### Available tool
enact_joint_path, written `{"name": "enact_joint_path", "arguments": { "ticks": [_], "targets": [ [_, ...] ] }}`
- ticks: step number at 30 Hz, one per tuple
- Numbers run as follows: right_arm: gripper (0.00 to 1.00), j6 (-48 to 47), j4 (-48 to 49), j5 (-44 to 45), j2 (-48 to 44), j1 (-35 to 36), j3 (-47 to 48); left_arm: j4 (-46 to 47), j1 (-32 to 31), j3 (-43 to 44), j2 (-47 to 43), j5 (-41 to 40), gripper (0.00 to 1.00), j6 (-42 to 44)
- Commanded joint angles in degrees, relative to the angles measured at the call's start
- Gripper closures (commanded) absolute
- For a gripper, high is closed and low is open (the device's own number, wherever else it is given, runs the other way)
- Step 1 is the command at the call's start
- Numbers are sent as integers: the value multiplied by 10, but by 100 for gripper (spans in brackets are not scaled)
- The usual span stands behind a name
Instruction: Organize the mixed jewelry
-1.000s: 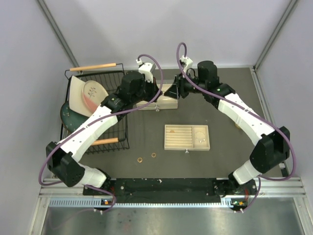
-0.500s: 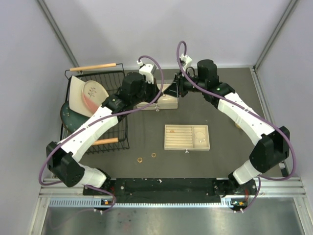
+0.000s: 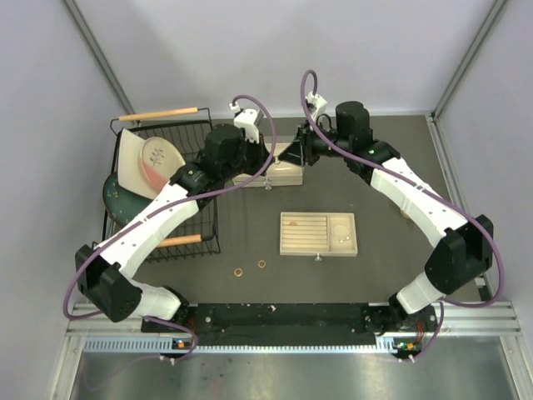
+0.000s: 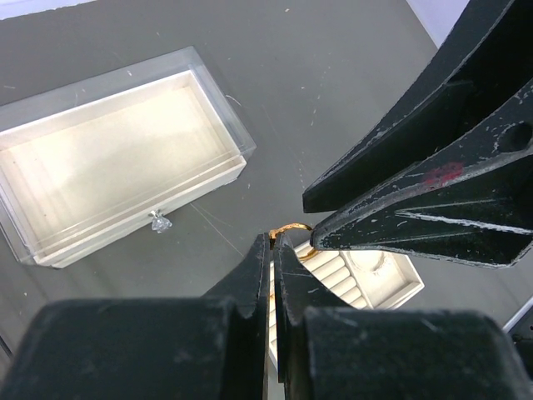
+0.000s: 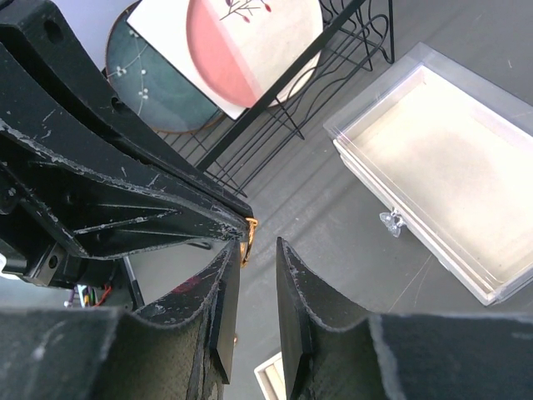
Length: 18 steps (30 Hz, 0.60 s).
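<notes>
Four gold rings are in view, one of them in the slotted tray. One gold ring is pinched at the very tips of the left gripper, which is clamped tight on it, up in the air near the one clear-lidded box. The right gripper meets it tip to tip, its fingers narrowly parted with that ring at their mouth (close to one finger, with a gap showing beside the other). A second ring and a third ring lie side by side on the tabletop, near the one slotted tray. One wire rack holds three plates, a cream-and-pink plate, a white square plate and a green plate.
</notes>
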Motion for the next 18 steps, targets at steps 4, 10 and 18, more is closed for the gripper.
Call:
{"name": "enact_joint_path", "arguments": {
  "ticks": [4, 10, 18],
  "targets": [
    [75, -5, 11, -8, 5, 11, 21, 31, -2, 1, -19, -6, 100, -6],
    [76, -6, 9, -11, 10, 15, 21, 33, -2, 0, -19, -5, 100, -9],
    [85, -6, 8, -13, 16, 16, 26, 34, -3, -4, -21, -2, 100, -10]
  ]
}}
